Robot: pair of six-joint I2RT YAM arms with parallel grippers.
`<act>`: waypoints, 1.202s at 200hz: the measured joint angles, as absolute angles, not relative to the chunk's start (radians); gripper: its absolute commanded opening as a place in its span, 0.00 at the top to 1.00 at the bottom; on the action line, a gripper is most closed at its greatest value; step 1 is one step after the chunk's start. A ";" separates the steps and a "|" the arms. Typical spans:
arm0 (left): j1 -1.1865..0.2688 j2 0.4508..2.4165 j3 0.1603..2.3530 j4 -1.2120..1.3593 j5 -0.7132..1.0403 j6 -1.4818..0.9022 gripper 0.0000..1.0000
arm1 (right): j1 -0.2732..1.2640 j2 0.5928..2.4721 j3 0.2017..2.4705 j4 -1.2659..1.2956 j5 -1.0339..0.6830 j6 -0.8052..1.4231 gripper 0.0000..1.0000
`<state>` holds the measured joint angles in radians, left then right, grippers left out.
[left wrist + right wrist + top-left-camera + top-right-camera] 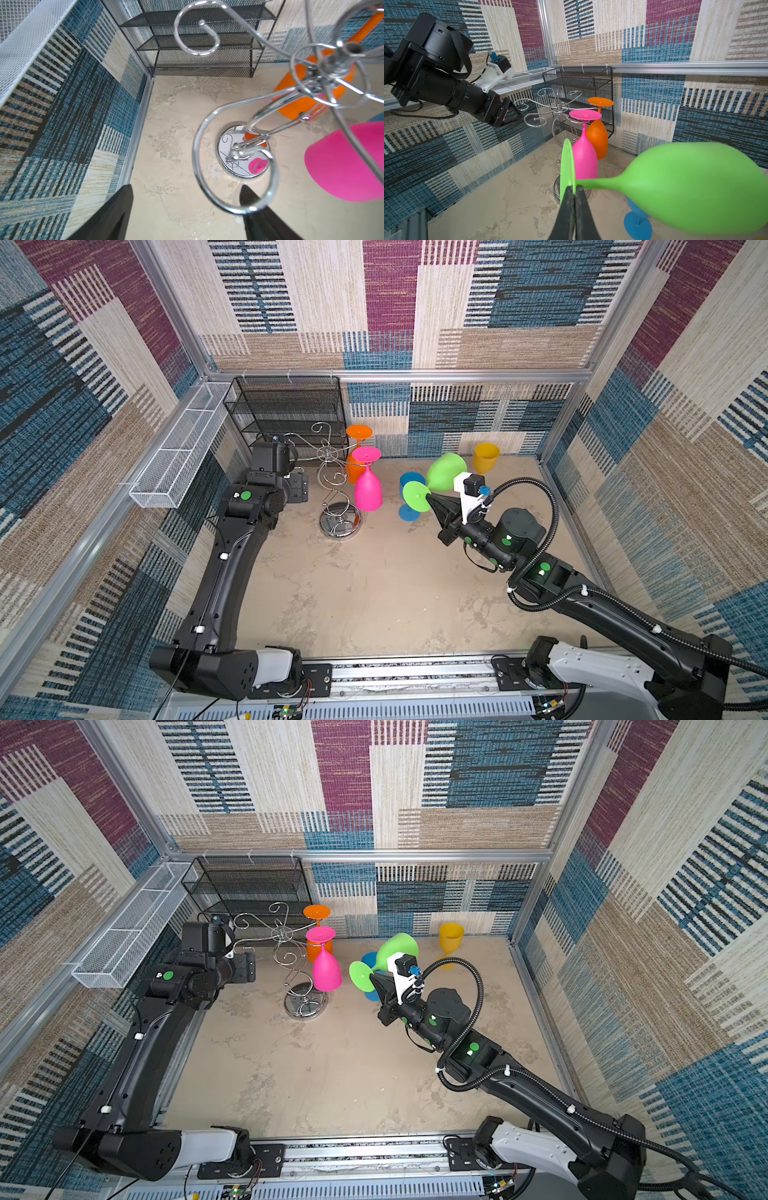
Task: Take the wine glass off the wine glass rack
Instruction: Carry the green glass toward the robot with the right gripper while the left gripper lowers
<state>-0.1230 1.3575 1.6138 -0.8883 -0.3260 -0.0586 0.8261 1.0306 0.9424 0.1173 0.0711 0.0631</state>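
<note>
In both top views the wine glass rack (338,526), a shiny chrome wire stand with scroll-curled arms and a round mirrored base, stands on the beige mottled table (374,593) before a black mesh shelf unit (291,406); a pink plastic wine glass (368,489) and an orange plastic wine glass (354,469) hang upside down from its arms. The green plastic wine glass (446,470) is clear of the rack, lying on its side in the air to the right; the right gripper (430,498) has it by the stem just behind the foot. A blue plastic glass (409,512) stands beneath it, and a yellow plastic glass (485,456) stands upright further back.

In the left wrist view the left gripper (186,185) has its jaws spread wide, holding nothing; one chrome scroll curls across a fingertip, though I cannot tell if they touch.

In the right wrist view the right jaws are clenched on the green stem, foot turned sideways, bowl jutting out level above the blue glass.

The lift-off looks done; the carry-away is in hand. Next, probably, the wrist must roll the green glass upright and lower it, foot down, onto bare table, well apart from the blue glass and the rack, before the jaws release.
</note>
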 measured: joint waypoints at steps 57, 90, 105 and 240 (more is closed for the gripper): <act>-0.053 1.413 1.644 -0.872 -0.218 -0.107 0.16 | 0.834 1.050 0.960 0.108 0.071 0.047 1.00; -0.043 1.416 1.654 -0.868 -0.173 -0.136 0.16 | 0.846 1.056 0.960 0.107 0.071 0.032 1.00; -0.041 1.404 1.648 -0.868 -0.152 -0.156 0.16 | 0.857 1.066 0.962 0.106 0.073 0.021 1.00; -0.037 1.029 1.130 -0.809 0.242 -0.496 0.24 | 1.125 1.168 0.922 0.096 0.275 -0.252 1.00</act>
<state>-0.0368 1.0290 1.1297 -0.8093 0.2417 -0.4965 1.1252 1.1675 0.9218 0.0963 0.2749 -0.2516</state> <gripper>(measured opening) 0.776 0.057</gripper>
